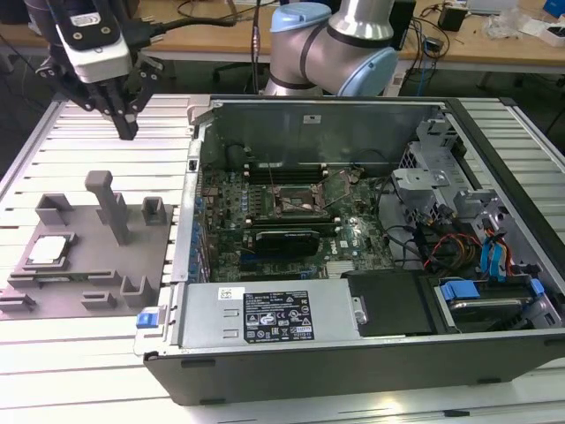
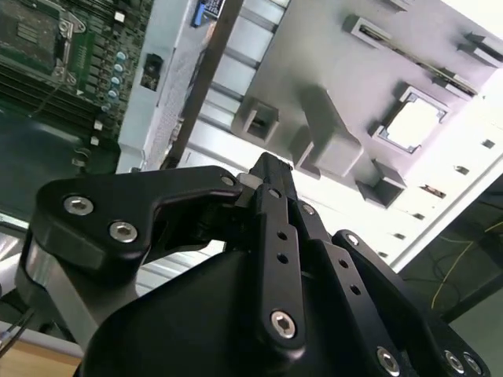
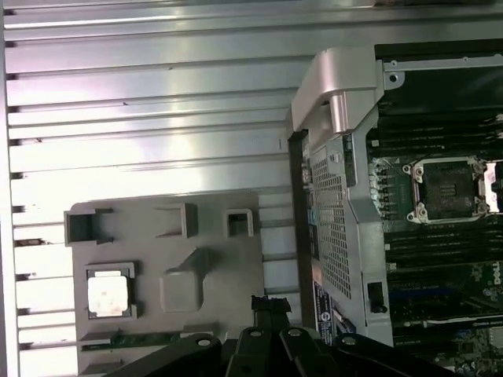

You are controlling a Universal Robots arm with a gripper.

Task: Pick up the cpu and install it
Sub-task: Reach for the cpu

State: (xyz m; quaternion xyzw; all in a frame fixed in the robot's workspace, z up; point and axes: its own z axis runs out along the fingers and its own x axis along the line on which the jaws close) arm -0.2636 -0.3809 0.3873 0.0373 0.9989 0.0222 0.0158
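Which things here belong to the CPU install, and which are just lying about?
Job: shiny silver square cpu; black square socket frame; black gripper; grey plastic fixture plate.
Bystanders: grey labelled power-supply box; blue plastic drive clips.

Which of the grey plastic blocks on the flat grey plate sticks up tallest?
The grey plastic post in the middle of the flat grey plate; the blocks around it are much shorter.

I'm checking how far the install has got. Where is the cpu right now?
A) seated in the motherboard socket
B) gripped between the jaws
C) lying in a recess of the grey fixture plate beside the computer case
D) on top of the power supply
C: the cpu lies in a recess of the grey fixture plate, outside the computer case, and the gripper hangs clear of it.
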